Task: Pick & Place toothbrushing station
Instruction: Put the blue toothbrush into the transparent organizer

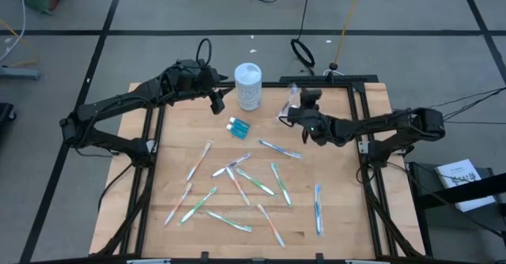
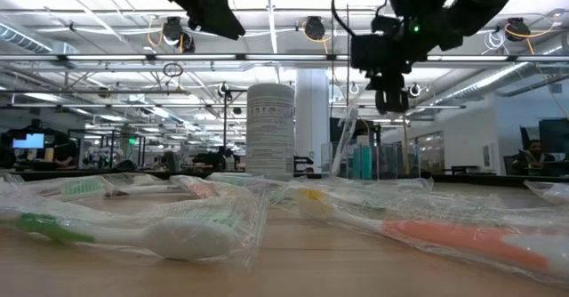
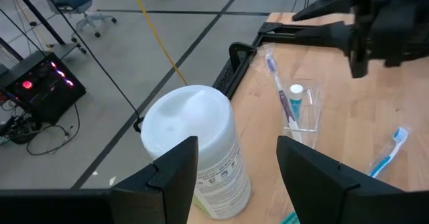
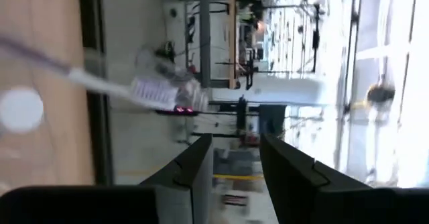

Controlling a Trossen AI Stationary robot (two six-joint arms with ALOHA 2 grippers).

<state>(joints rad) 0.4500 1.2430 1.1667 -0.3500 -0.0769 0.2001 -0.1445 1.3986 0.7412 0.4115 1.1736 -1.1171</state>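
A small clear cup (image 1: 288,106) stands upright near the table's far edge and holds a toothbrush (image 3: 276,76) and a white-capped tube (image 3: 295,95). Two blue tubes (image 1: 238,127) lie nearer the table's middle. Several wrapped toothbrushes (image 1: 237,186) lie scattered flat on the wood. My right gripper (image 1: 305,99) is open and empty just right of the cup, raised off the table and rolled on its side; its wrist view (image 4: 236,163) shows the brush head (image 4: 161,90) off to one side. My left gripper (image 1: 217,103) hangs open and empty left of a white canister (image 1: 248,86), its fingers (image 3: 174,167) above it.
The tall white lidded canister (image 3: 198,150) stands at the table's far edge between the two grippers. A black frame rail (image 1: 364,130) runs along the table's sides and far edge. The toothbrushes cover the middle and near half of the table.
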